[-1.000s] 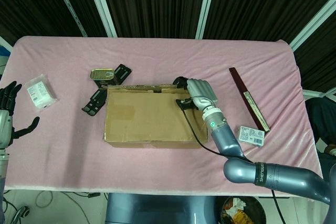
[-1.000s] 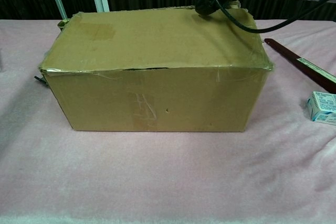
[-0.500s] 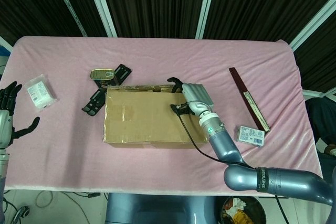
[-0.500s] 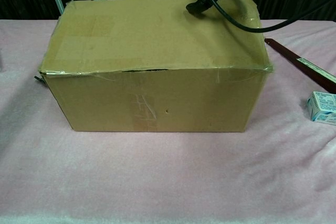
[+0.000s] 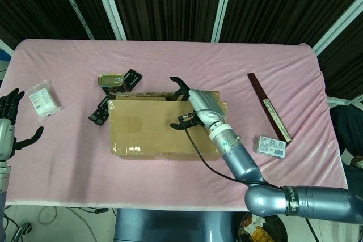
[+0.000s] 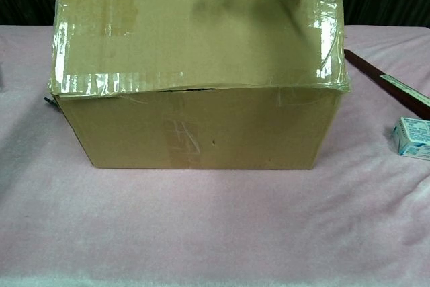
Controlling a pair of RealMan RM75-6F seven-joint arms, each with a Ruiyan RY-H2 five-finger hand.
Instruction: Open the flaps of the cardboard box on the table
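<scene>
cardboard box [image 5: 153, 128] | top flap [image 6: 195, 31] raised | contents hidden

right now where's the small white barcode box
In the head view the white barcode box lies right of the cardboard box, just below the dark red strip.

pink table cloth [image 5: 170, 196], tin can [image 5: 110, 80], white packet [image 5: 43, 98], dark ruler [image 5: 268, 106], small carton [image 5: 271, 145]

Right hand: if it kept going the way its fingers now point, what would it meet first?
The right hand points left across the box, along its raised top flap. Probably nothing but that flap; depth is unclear.
</scene>
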